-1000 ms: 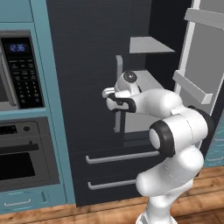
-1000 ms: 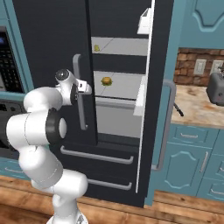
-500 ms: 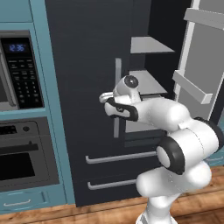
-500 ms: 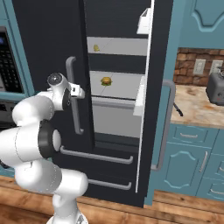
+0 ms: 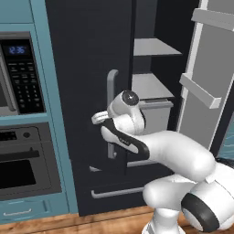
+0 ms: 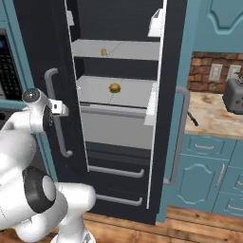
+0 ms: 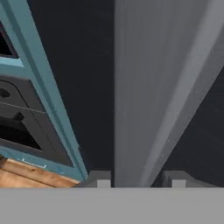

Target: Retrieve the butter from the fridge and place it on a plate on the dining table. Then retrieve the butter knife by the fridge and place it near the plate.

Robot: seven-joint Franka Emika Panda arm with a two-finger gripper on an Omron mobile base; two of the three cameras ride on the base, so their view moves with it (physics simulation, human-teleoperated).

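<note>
Fridge point(image 6: 42, 42) stands with its right door point(image 6: 173, 95) swung wide open and its left door point(image 5: 87, 68) partly open. The hand point(image 7: 135, 179) sits at the left door's grey vertical bar handle point(image 7: 144, 87), one fingertip point(image 7: 99, 178) on each side of the bar in the hand view. Fingers are closed on the bar, gripping it. In the left base view the hand point(image 5: 101, 119) is level with the middle of the handle point(image 5: 111, 91), and the white arm point(image 5: 173, 155) reaches in from the lower right. In the right base view the hand point(image 6: 58, 108) is against the handle point(image 6: 53, 90), arm on the left.

Butter point(image 6: 104, 51) is a small yellowish stick on the fridge's upper shelf point(image 6: 128, 50), toward the left, well apart from the hand. A round brown-and-yellow burger-like item point(image 6: 114, 88) sits on the shelf below.

Butter knife point(image 6: 191, 118) looks like a slim dark thing on the table point(image 6: 213, 114) right of the fridge, just past the open door's handle point(image 6: 179, 133), too small to read details. A grey toaster point(image 6: 233, 95) is further right. A microwave point(image 5: 18, 73) and an oven point(image 5: 23, 160) are built into teal cabinets left of the fridge.
</note>
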